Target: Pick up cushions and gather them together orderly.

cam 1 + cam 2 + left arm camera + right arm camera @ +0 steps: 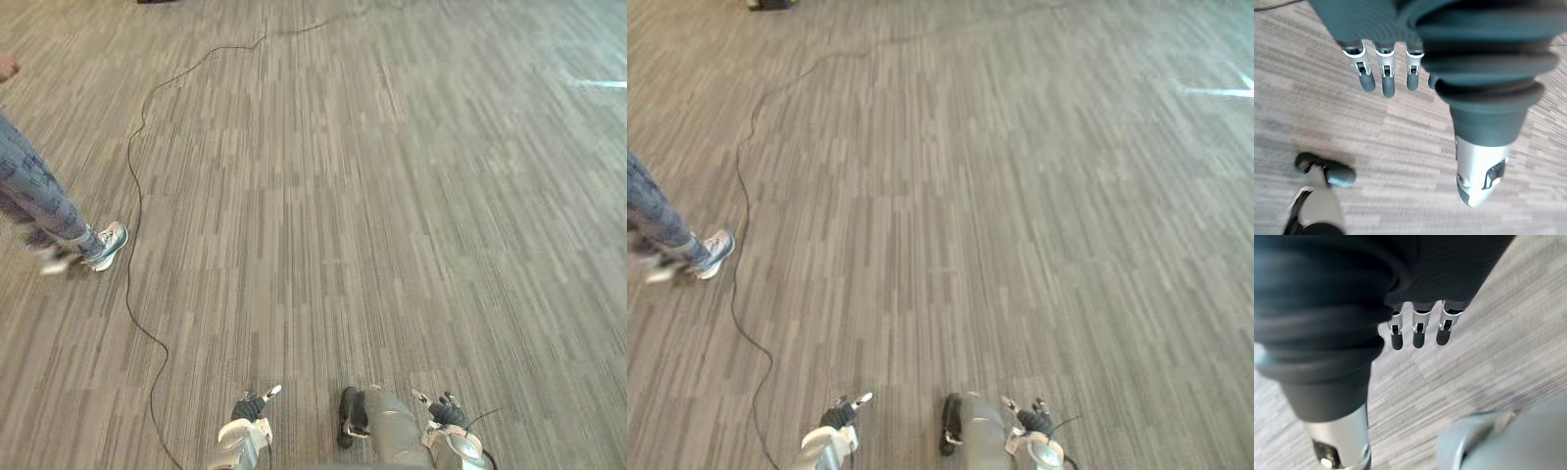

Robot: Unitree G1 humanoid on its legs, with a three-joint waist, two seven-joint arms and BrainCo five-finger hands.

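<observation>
Both left hand (1383, 78) and right hand (1419, 330) hang slack, empty, right of the person (39, 196); turning, we might clip them.

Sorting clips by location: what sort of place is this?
Likely a big indoor room, maybe an office or lab: a wide floor of striped grey carpet, with a person's jeans-clad leg and sneaker at the left.

Matt, finely striped carpet floor (392, 196); the person's trousers (34, 191) look denim.
</observation>
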